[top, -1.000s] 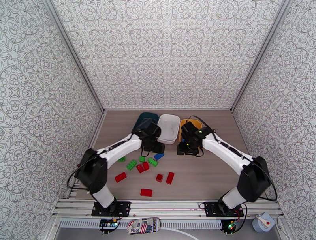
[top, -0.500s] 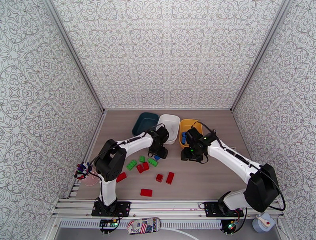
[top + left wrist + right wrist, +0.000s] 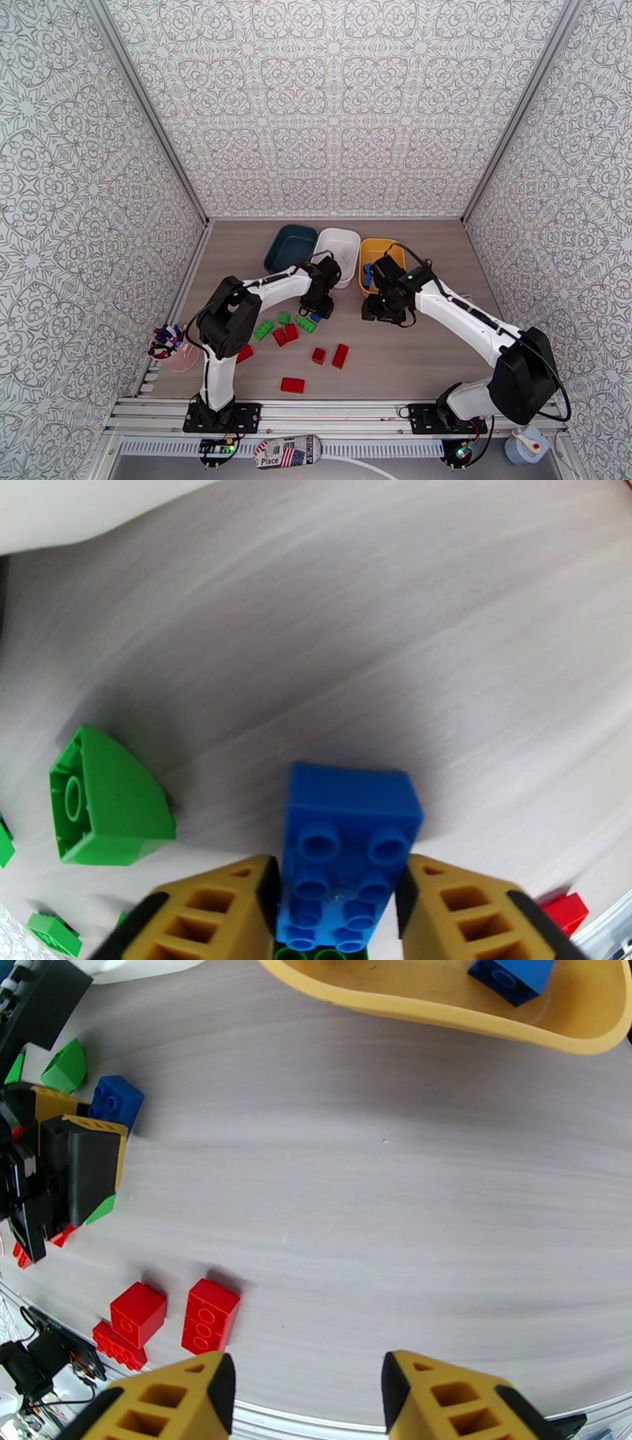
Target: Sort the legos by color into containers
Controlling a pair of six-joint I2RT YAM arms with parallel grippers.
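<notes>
My left gripper is down at the table with its yellow fingers shut on the sides of a blue lego. From above, that gripper sits in front of the white container, at the edge of the scattered red legos and green legos. The dark teal container lies to the left and the yellow container to the right, with blue legos inside. My right gripper hangs open and empty over bare table just in front of the yellow container.
A green sloped lego lies left of the held brick. Three red legos rest near my right fingers. A pink cup of pens stands at the table's left edge. Patterned walls close in three sides.
The left arm swung from the teal container down to the bricks and its jaws closed on the blue lego. The right gripper drew back slightly from the yellow container.
</notes>
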